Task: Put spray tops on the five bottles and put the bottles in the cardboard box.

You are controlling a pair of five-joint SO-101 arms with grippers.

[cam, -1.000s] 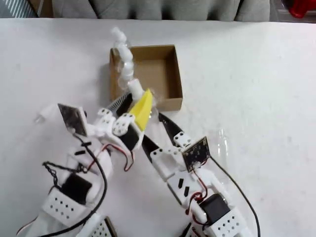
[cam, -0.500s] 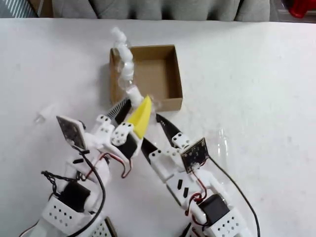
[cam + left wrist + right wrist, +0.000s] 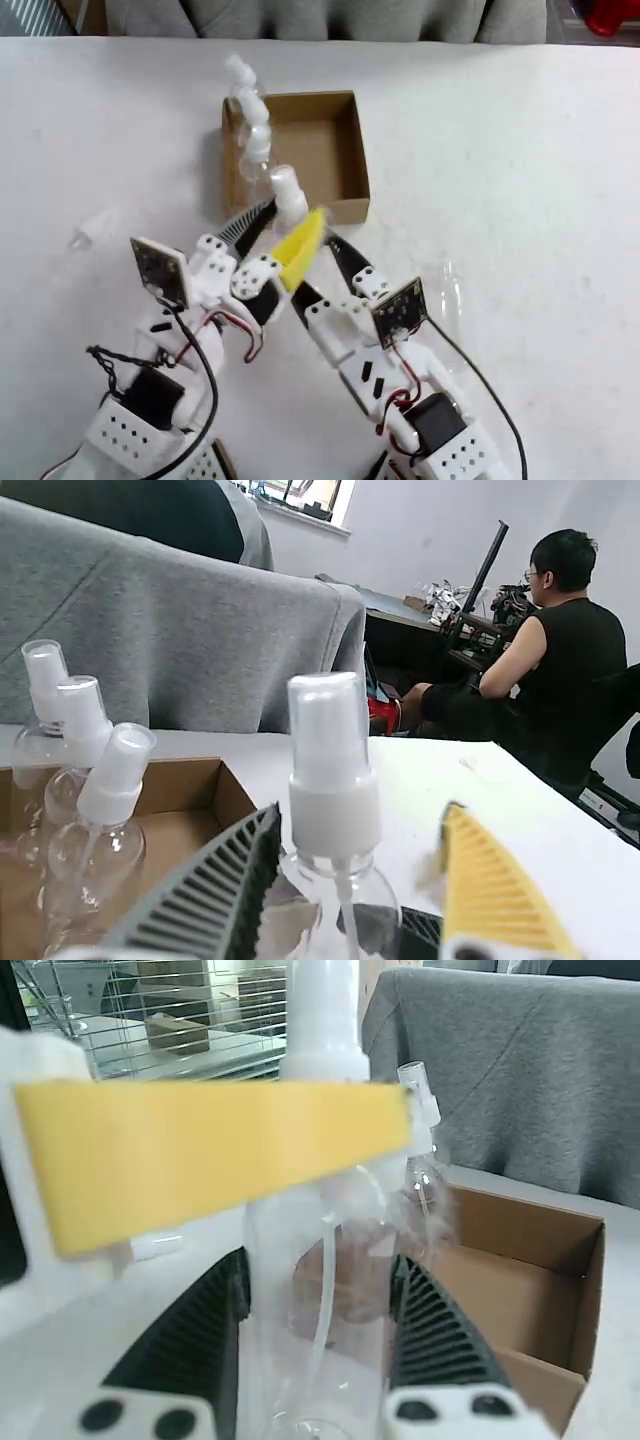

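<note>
Held bottle: a clear bottle (image 3: 288,195) with a white spray top on it stands upright just outside the cardboard box's near wall, between both grippers.
Right gripper (image 3: 318,1270): its two black ribbed fingers are closed against the bottle's clear body, one on each side.
Left gripper (image 3: 360,820): spread around the same bottle. The black finger is close by it and the yellow finger (image 3: 300,250) stands off with a gap.
Cardboard box (image 3: 358,150): open-topped, on the white table (image 3: 520,150).
Bottles in box (image 3: 255,115): three with spray tops, lined along one side wall.
Beside the right arm: another clear bottle (image 3: 450,285), hard to make out.
Far side, by the left arm: a small white piece (image 3: 88,230), too small to tell what it is.
</note>
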